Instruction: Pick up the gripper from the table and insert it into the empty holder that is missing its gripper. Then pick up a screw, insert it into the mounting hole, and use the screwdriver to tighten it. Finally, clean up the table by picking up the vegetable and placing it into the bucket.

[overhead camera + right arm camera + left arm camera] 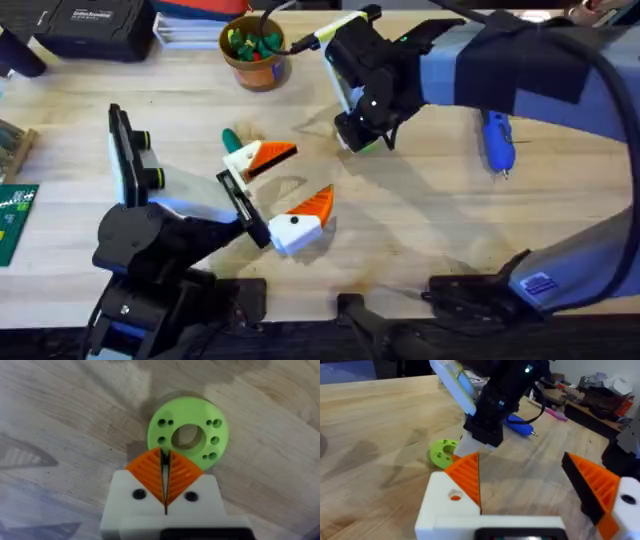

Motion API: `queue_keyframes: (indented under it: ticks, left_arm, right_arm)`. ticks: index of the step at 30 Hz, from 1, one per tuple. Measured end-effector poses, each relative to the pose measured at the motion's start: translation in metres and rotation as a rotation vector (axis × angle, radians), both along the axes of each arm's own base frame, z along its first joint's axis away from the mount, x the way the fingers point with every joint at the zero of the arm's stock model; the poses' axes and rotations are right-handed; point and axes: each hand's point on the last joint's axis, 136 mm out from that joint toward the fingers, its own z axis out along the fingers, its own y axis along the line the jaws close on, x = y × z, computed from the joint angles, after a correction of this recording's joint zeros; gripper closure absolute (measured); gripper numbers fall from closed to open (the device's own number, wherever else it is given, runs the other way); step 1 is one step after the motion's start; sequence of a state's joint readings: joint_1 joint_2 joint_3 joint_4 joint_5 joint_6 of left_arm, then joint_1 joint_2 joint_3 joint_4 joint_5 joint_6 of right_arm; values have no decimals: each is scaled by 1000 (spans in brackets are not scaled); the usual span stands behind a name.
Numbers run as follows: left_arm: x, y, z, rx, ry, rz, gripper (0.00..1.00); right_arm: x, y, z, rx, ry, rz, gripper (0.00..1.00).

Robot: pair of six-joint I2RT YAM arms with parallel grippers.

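My left gripper (290,185) is open low over the table (420,230). Each white holder (445,505) carries an orange ribbed gripper fin (467,477). The dark green vegetable (231,139) lies on the wood just beyond the far finger. My right gripper (163,455) is shut, tips down over a round bright green disc (187,435). A thin dark sliver shows between the pad tips; I cannot tell what it is. The blue screwdriver (496,140) lies to the right. The orange-brown bucket (262,75) stands at the back with green pieces inside.
A black box (95,25) and papers sit at the back left. A green circuit board (15,220) lies at the left edge. A pink pen (552,412) lies past the screwdriver. Bare wood spreads between the two arms at the front.
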State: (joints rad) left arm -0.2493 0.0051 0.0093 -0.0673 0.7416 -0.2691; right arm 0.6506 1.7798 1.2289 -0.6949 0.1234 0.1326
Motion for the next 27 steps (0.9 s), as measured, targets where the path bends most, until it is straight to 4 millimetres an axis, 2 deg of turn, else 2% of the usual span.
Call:
queue_keyframes:
  ticks: [9, 14, 20, 21, 22, 24, 27]
  left_arm:
    - [0, 0, 0, 0, 0, 0, 15]
    - [0, 0, 0, 0, 0, 0, 14]
    - [0, 0, 0, 4, -5, 0, 15]
    - [0, 0, 0, 26, -39, -2, 15]
    - [0, 0, 0, 35, -53, -3, 15]
    - [0, 0, 0, 52, -80, -4, 16]
    - [0, 0, 0, 78, -119, -6, 15]
  right_arm:
    - [-5, -2, 3, -12, 27, 4, 994]
    - [-5, -1, 25, -17, 42, 5, 994]
    - [-7, -2, 77, -3, 27, 6, 994]
    - [-9, -1, 115, 18, 0, 12, 994]
    - [-10, 1, 124, 27, -11, 16, 994]
    - [-12, 7, 143, 50, -34, 38, 994]
    - [-19, 29, 172, 126, -69, 96, 994]
